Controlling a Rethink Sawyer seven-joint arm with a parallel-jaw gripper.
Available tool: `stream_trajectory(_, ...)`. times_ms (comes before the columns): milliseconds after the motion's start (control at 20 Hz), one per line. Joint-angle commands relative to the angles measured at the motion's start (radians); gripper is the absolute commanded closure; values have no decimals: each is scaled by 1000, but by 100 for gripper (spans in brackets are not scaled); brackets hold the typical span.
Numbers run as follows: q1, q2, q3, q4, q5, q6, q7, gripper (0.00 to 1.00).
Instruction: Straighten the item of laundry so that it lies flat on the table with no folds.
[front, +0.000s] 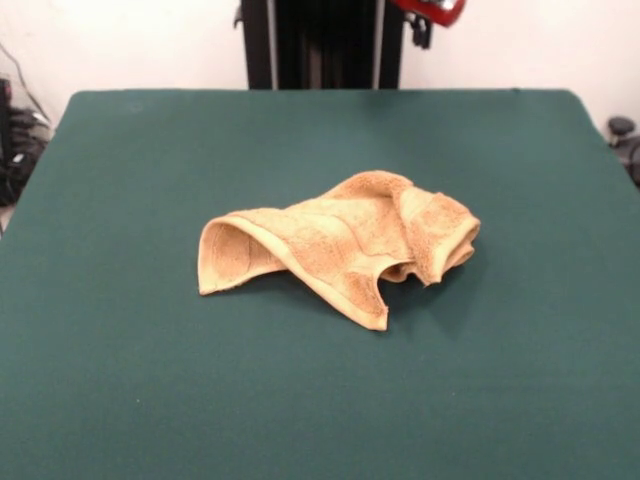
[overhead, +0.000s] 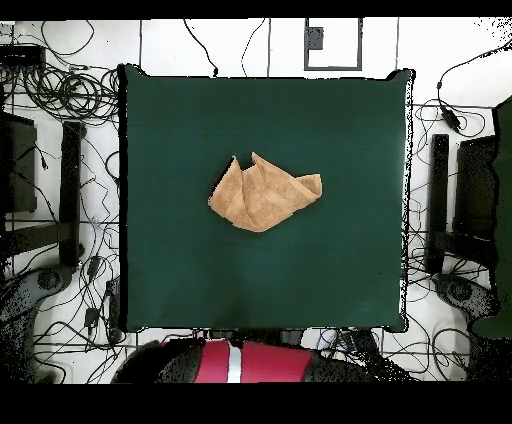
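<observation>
Towel (front: 340, 250): tan-orange terry, crumpled near the middle of the table (front: 120, 400), well apart from every edge. I see one flap rolled over into an open loop at one end, a bunched hump at the other, and a pointed corner lying flat on the felt between them, toward the camera in the front view. From overhead it reads as a jagged, several-layered patch (overhead: 264, 193).

Arm (overhead: 235, 362): drawn back, well away from the towel; a red part and the dark fingers below it show at the top of the front view (front: 432, 10). I cannot tell the state of the hand, since neither view shows it plainly.

Risks, as I judge them: a pinch on the hump would likely take several layers at once and drag the whole bundle instead of opening it; a pull on the rolled loop could flip it further under; terry on felt may cling, so a slide could add folds.

Surroundings: cables (overhead: 60, 90) and dark equipment (overhead: 20, 160) lie off the table, far from the towel. Nothing on the felt stands in the way.
</observation>
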Motion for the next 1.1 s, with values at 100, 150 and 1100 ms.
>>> stream_trajectory(100,-19,149,111,-129,-42,38,98,100)
stream_trajectory(150,-20,166,103,-149,-61,69,63,100)
stream_trajectory(1100,382,-145,192,70,96,162,365,100)
